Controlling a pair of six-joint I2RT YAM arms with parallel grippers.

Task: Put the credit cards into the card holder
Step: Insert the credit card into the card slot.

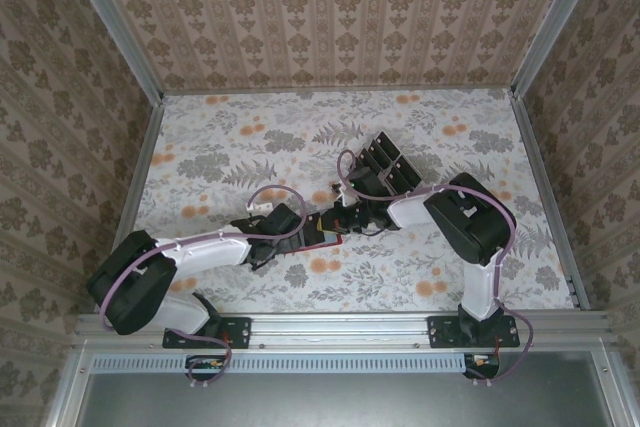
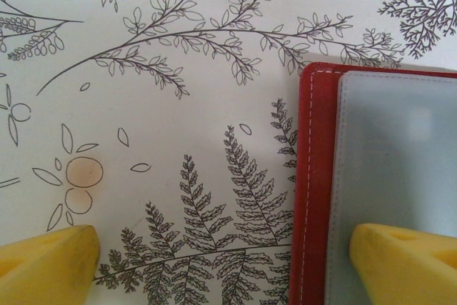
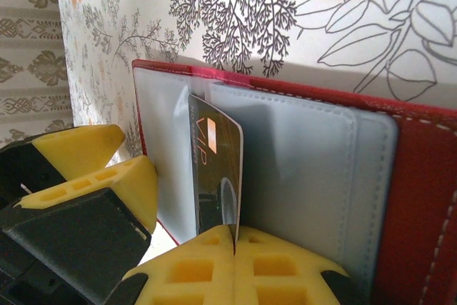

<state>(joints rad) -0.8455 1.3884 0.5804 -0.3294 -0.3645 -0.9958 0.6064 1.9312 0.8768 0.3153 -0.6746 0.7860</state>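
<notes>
Right pincer (image 3: 234, 248) pinching credit card (image 3: 218, 169) — long axis toward card holder (image 3: 421, 176), left pincer (image 2: 225, 258) spread.

The table (image 1: 230, 147) wears a pale cloth printed with grey ferns and orange blossoms (in the left wrist view the ferns (image 2: 207, 212) show as fine line drawings near a small orange flower (image 2: 84, 173)). Walls (image 1: 340, 7) papered in a brown-and-cream damask stripe close it in on three sides, with grey metal posts (image 1: 108, 17) running up the back corners and a metal rail (image 1: 340, 323) along the near edge. A small dark slotted tray (image 1: 388, 159) sits askew just behind the table's middle
</notes>
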